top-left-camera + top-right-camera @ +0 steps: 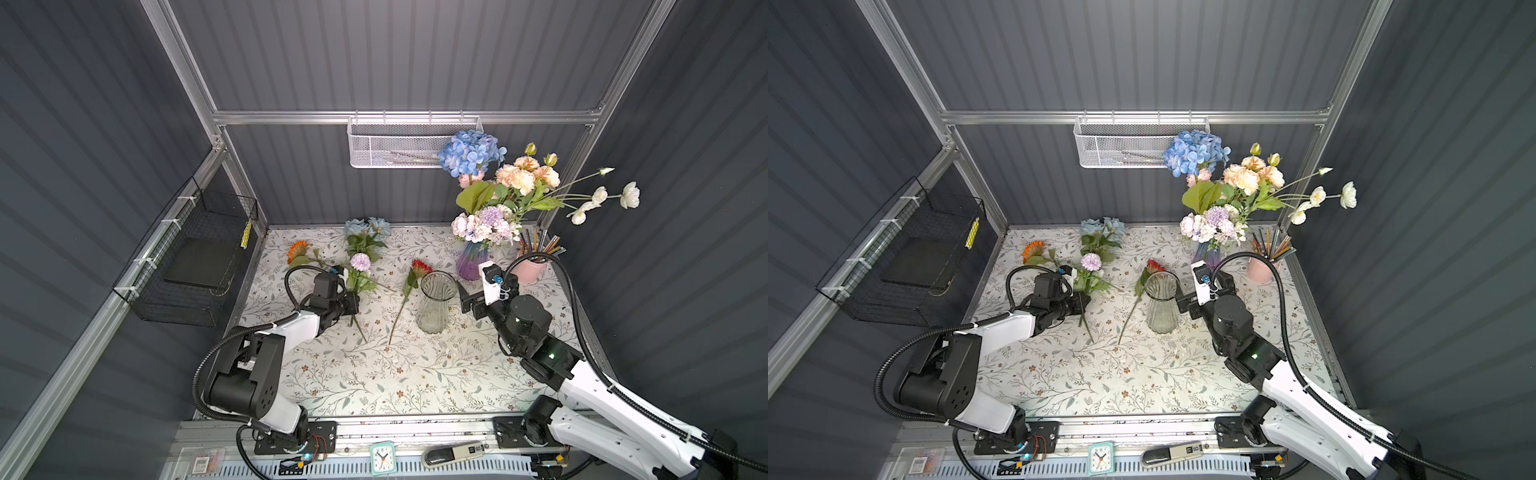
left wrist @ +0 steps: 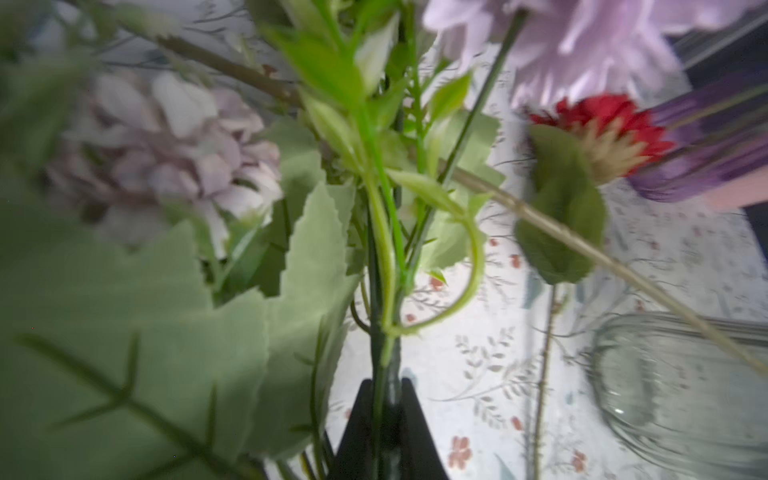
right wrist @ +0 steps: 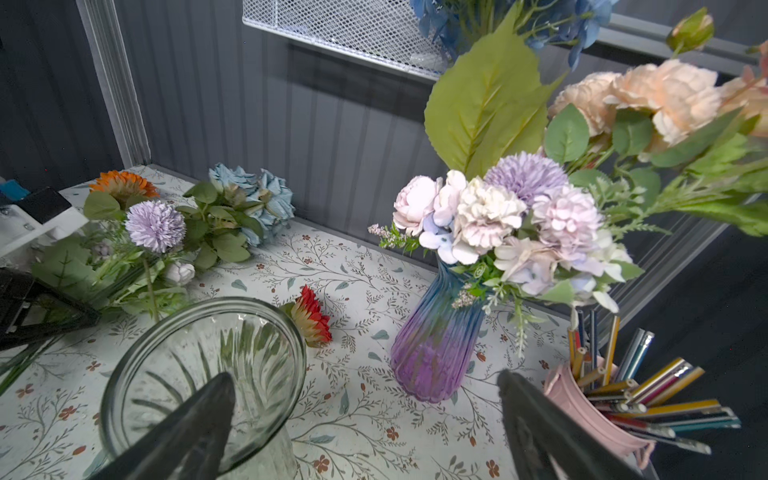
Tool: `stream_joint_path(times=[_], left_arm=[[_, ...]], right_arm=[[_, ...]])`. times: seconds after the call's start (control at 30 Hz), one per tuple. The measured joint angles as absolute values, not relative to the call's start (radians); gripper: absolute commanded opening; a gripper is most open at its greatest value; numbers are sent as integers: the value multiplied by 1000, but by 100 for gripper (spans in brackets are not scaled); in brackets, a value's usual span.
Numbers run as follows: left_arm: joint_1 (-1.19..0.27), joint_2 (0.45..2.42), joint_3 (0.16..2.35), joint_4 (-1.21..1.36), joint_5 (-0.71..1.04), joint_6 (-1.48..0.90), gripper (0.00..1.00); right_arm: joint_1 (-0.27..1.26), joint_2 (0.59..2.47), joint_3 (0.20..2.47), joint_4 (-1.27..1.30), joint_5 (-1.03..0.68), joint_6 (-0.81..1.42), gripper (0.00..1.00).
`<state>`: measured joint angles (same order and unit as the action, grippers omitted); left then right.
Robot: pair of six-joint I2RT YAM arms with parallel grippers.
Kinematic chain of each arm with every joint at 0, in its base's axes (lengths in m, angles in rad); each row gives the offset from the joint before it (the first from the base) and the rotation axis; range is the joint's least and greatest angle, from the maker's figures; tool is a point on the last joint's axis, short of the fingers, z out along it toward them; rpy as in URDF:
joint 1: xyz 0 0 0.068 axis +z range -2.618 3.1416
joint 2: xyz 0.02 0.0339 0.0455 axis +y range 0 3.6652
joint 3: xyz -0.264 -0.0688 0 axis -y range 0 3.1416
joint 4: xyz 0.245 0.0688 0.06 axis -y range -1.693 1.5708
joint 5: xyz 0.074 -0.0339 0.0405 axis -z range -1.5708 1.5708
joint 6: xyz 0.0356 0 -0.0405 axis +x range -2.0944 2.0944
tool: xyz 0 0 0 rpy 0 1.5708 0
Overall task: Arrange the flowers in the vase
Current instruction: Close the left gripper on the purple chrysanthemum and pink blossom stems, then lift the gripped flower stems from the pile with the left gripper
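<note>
Dark grey ribbed panels enclose a worktop (image 1: 374,374) spread with a pale cloth printed in leafy sprigs. Loose flowers (image 1: 1100,239) lie on its far left part. An orange daisy (image 1: 297,249) is nearest the left wall. A bunch of dusty-blue roses (image 1: 368,228) with round green leaves rests against the back edge. In front of it is a mixed lilac bunch (image 1: 360,264): one purple pompom bloom, pale buds and serrated leaves on long green stems. A red daisy (image 1: 422,266) lies alone near the middle. Its head is just behind the left side of the clear ribbed glass vase (image 1: 434,303), which stands upright, and its thin stem runs toward the front edge.

At the far right, a blue-to-purple ribbed glass vase (image 1: 469,262) holds a tall bouquet of blue hydrangea, peach roses, white poppies and lilac and cream blooms. A pink cup of coloured pencils (image 1: 528,270) stands just beside it.

The left hand (image 2: 384,399) is pinched tight on the green stems of the mixed lilac bunch, below the leaves. Whether the bunch is clear of the cloth cannot be told.

The right hand (image 3: 365,415) sits just right of the clear ribbed glass vase with its jaws spread wide and nothing between them. In the right wrist view one finger overlaps the vase's rim. Whether it touches the glass cannot be told.
</note>
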<state>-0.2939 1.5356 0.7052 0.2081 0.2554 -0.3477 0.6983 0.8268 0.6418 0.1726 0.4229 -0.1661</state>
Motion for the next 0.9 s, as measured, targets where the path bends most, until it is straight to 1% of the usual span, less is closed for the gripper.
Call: stream_joint_path(times=[0.13,0.27,0.37,0.47,0.5,0.53,0.57,0.63,0.7,0.73,0.9], left_arm=[[-296,1545,706,326,402,-391,0],[-296,1594,707,419,494,-435,0],[-297,1604,707,424,495,-450,0],[-300,1601,708,374,410,-442,0],[-299,1599,708,350,379,-434,9],[-299,1593,708,321,346,-421,29],[-299,1583,708,289,313,-407,52],[-299,1555,709,234,262,-377,81],[-299,1525,709,189,221,-358,89],[-299,1506,709,166,199,-355,91],[-299,1398,709,45,101,-350,92]], right_arm=[[698,839,678,189,403,-173,99],[698,846,694,195,381,-177,99],[698,853,714,183,360,-176,99],[698,864,752,159,334,-168,99],[699,868,764,154,327,-165,99],[699,871,773,151,318,-163,99],[699,876,781,149,313,-161,99],[701,885,788,147,305,-159,99],[704,893,788,146,300,-158,99],[704,898,788,145,299,-158,99],[706,913,788,145,295,-159,99]])
